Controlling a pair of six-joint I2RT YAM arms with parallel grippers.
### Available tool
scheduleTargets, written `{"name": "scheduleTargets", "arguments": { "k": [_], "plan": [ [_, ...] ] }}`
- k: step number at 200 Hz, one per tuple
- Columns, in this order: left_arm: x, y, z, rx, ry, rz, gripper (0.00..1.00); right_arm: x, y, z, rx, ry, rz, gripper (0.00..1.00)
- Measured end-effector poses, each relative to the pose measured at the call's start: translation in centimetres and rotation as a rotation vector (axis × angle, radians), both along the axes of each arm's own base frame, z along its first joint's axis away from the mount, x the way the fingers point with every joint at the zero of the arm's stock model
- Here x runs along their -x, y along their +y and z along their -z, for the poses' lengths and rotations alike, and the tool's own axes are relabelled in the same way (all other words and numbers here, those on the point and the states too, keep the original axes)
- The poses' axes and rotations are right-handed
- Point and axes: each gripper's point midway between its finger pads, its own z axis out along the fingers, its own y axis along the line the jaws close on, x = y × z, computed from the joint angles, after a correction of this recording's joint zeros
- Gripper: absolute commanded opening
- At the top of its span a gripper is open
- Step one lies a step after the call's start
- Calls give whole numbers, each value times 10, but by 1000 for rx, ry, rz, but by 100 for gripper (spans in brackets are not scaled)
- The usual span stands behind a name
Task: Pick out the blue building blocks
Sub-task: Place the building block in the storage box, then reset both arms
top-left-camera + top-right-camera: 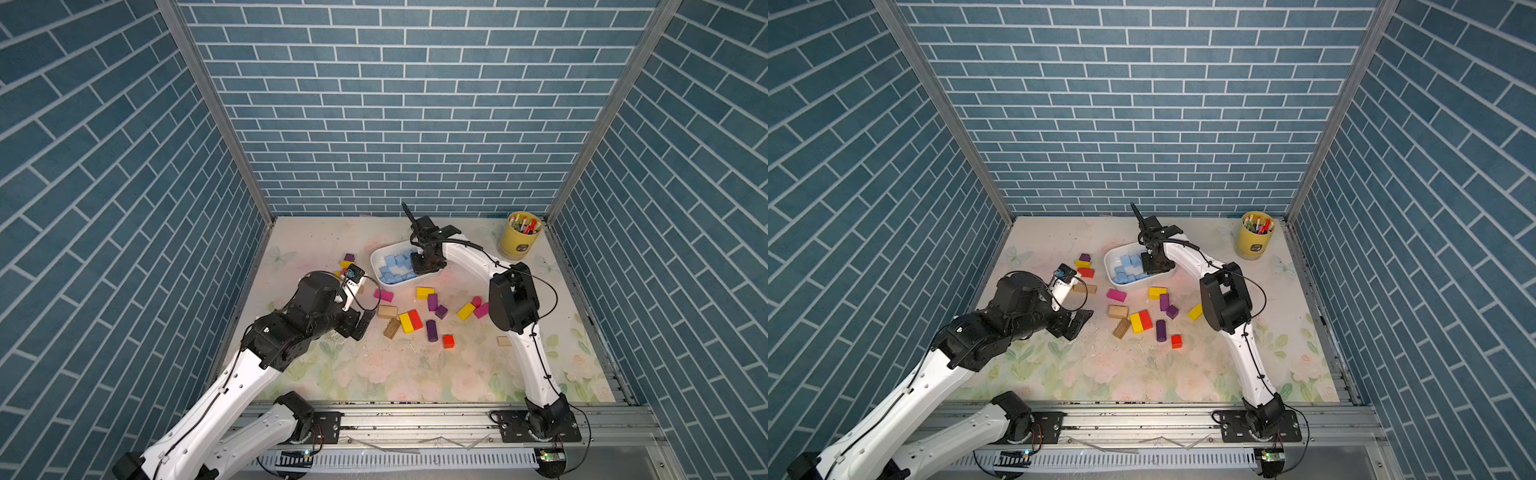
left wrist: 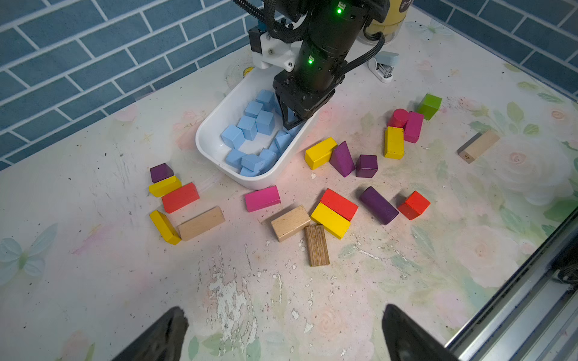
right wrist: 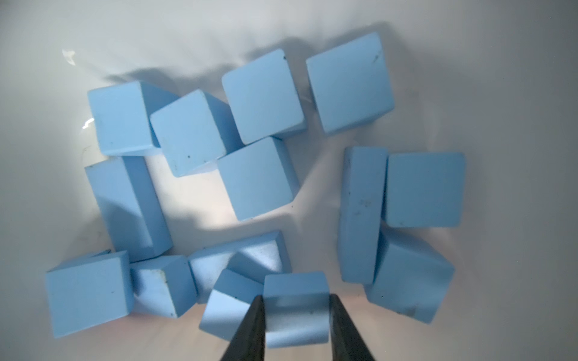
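Note:
A white dish (image 1: 377,261) at the back middle of the table holds several blue building blocks (image 1: 392,266), cubes and longer bricks, which fill the right wrist view. My right gripper (image 3: 296,297) points down into the dish, its two dark fingers against the sides of one blue block (image 3: 295,315) that looks blurred, just above the other blocks. In the left wrist view that gripper (image 2: 292,122) is at the dish's (image 2: 206,147) far rim. My left gripper (image 2: 284,309) is open and empty, high over bare table left of the loose blocks; a top view shows this gripper (image 1: 360,325) there.
Loose red, yellow, purple, pink and tan wooden blocks (image 1: 409,320) lie scattered in front of and left of the dish, with a green one (image 2: 430,105) further off. A yellow cup of pens (image 1: 519,241) stands at the back right. A stapler (image 2: 383,65) lies near it.

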Motion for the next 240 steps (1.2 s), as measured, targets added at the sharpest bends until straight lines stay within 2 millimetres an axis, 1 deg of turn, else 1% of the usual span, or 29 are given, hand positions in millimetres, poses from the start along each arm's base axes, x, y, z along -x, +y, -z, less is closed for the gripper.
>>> {"name": "scheduleTargets", "arguments": {
  "k": [16,30,64,81,90,102,136,141,152,160,174,187,196,210,228,240],
  "plan": [
    [0,0,0,0,0,0,99,1,0,-1,3,2,-2,58],
    [0,0,0,0,0,-1,99,0,0,-1,4,0,-2,64],
    [-1,1,0,-4,-4,-7,99,-1,-1,-5,7,-10,1,66],
    [-2,3,-1,-10,-11,-17,99,-1,-2,-17,-1,-31,2,67],
    [-2,5,-2,-12,-18,-25,99,1,-4,-28,-8,-49,4,67],
    [-3,9,-3,-17,-31,-40,99,6,-9,-49,-25,-82,5,67],
    [-5,27,-10,-24,-105,-121,99,26,-28,-130,-110,-248,8,69],
    [-6,30,-12,-21,-121,-140,99,29,-33,-143,-124,-284,10,69],
    [-7,39,-18,-11,-157,-188,99,38,-43,-164,-146,-348,16,70],
    [-8,45,-24,1,-182,-229,99,44,-52,-175,-155,-391,25,70],
    [-10,58,-34,25,-218,-309,99,57,-69,-187,-155,-455,37,70],
    [-11,70,-39,47,-238,-391,99,68,-88,-188,-135,-506,58,70],
    [-12,79,-42,60,-248,-454,99,75,-100,-186,-117,-535,74,70],
    [-14,92,-44,77,-265,-552,99,84,-120,-180,-75,-581,102,74],
    [-17,104,-38,101,-279,-657,99,96,-151,-172,-9,-647,161,84],
    [-20,110,-28,111,-280,-717,99,103,-172,-165,42,-686,202,86]
  ]
}}
